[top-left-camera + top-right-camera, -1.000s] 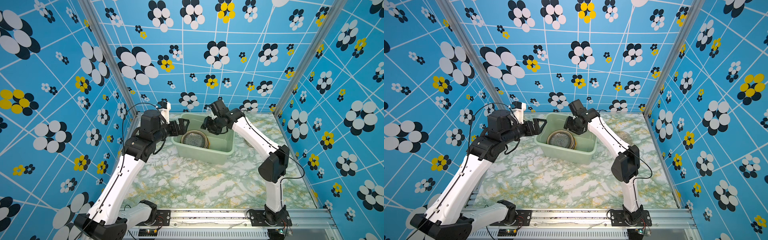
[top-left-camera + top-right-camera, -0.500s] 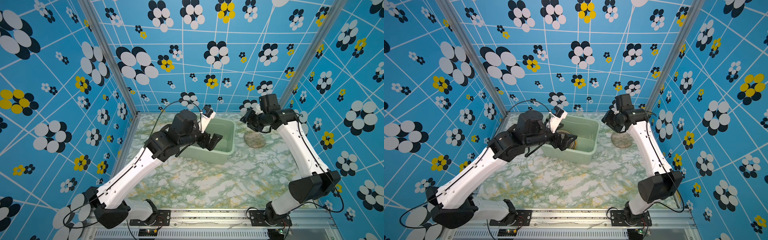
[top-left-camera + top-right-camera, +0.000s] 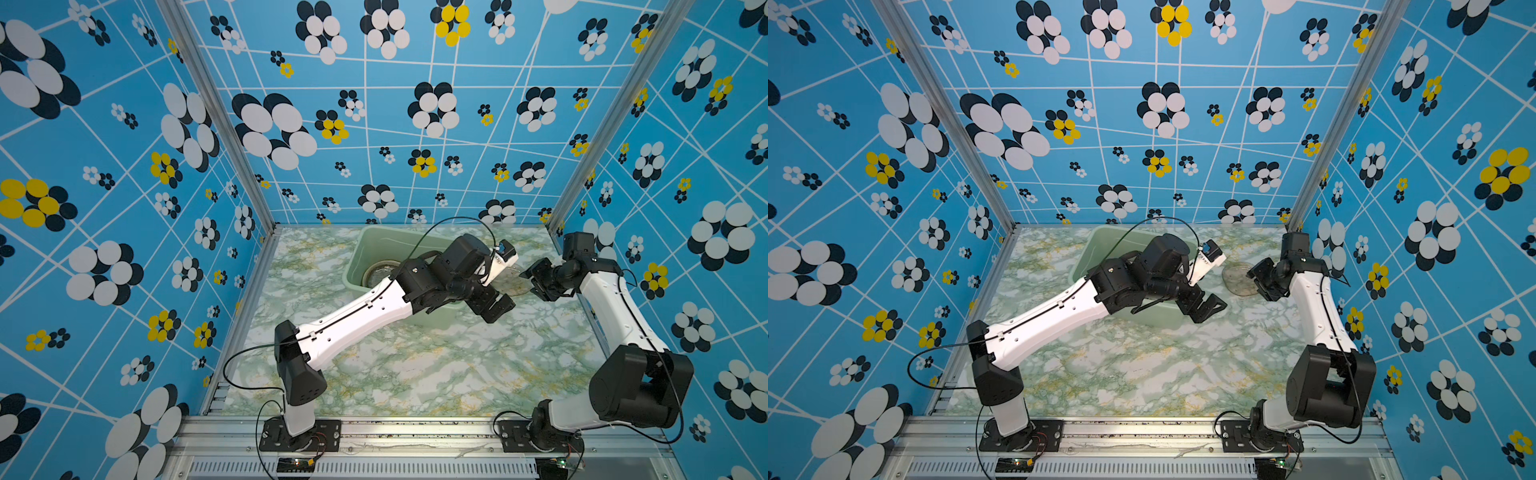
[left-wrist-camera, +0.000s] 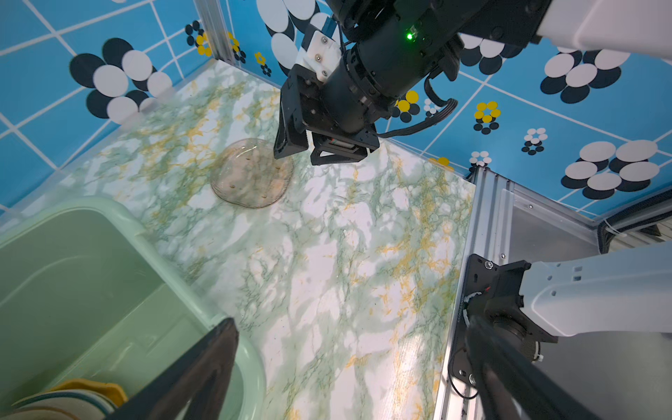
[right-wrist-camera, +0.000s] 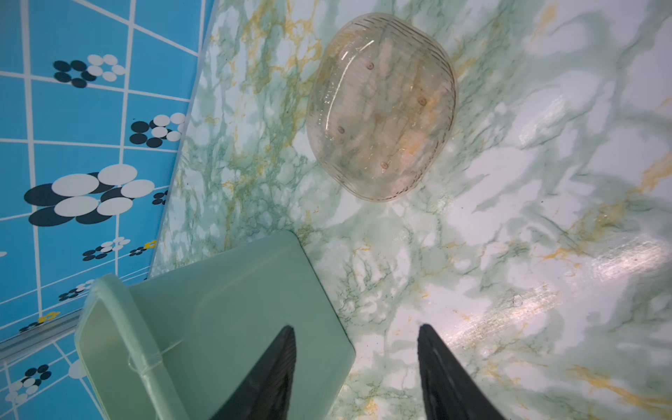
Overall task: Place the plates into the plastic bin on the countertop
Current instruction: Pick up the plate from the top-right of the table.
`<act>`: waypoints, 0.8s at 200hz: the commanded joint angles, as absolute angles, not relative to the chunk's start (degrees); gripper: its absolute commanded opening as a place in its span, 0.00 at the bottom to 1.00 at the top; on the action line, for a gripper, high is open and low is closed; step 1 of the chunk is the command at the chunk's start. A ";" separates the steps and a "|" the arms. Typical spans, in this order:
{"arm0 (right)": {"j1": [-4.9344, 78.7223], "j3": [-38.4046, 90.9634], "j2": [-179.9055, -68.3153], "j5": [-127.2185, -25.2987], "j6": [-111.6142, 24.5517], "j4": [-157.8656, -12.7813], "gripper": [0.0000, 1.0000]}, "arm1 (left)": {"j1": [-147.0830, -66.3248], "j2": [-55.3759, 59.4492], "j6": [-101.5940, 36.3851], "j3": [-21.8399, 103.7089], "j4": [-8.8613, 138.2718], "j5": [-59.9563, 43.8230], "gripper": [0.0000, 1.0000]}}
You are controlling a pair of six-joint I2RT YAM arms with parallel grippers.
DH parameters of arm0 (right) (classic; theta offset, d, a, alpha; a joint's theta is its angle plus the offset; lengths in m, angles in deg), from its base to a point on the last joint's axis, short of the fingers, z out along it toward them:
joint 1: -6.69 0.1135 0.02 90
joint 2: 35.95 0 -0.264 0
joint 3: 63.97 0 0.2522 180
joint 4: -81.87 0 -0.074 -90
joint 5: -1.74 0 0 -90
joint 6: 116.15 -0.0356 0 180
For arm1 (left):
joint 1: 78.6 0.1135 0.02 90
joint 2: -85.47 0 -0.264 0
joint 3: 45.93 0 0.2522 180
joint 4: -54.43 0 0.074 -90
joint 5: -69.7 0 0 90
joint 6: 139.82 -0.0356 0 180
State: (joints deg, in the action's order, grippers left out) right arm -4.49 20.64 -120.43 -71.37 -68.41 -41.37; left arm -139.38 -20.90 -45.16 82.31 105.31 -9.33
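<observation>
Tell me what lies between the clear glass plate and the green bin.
Nothing: only a bare strip of countertop separates the glass plate from the bin, as the right wrist view shows.

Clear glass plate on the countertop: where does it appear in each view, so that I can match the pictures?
In a top view: glass plate right of centre, partly hidden by the left arm.
In a top view: glass plate right of centre, almost wholly visible.
Left wrist: glass plate upper middle.
Right wrist: glass plate upper middle.
Shared landmark: the plastic bin, beside it in all views.
</observation>
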 commanded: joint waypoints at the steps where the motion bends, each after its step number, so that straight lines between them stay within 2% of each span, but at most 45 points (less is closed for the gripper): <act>1: -7.01 15.92 -121.20 -67.41 -69.52 -49.25 0.56 | -140.29 -25.21 -45.30 85.80 107.02 -5.75 0.99; 47: -10.35 10.41 -127.51 -65.26 -70.10 -58.59 0.61 | -140.85 -32.31 -38.55 88.96 104.81 -3.01 0.99; 85: -10.97 11.60 -134.62 -63.70 -70.36 -62.97 0.64 | -141.36 -35.29 -35.89 91.23 104.03 -2.55 0.99; 123: -10.97 12.81 -140.11 -63.34 -71.58 -65.72 0.62 | -141.31 -37.29 -36.45 94.34 106.29 -2.71 0.99; 160: -10.97 12.60 -143.05 -63.03 -72.55 -68.27 0.54 | -141.19 -38.49 -37.23 96.54 108.21 -2.45 0.99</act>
State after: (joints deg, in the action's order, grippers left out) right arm -10.65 11.65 -141.15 -63.68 -71.51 -65.80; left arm -141.00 -36.18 -36.94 94.04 106.03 -3.52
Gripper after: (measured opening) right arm 0.562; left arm 0.992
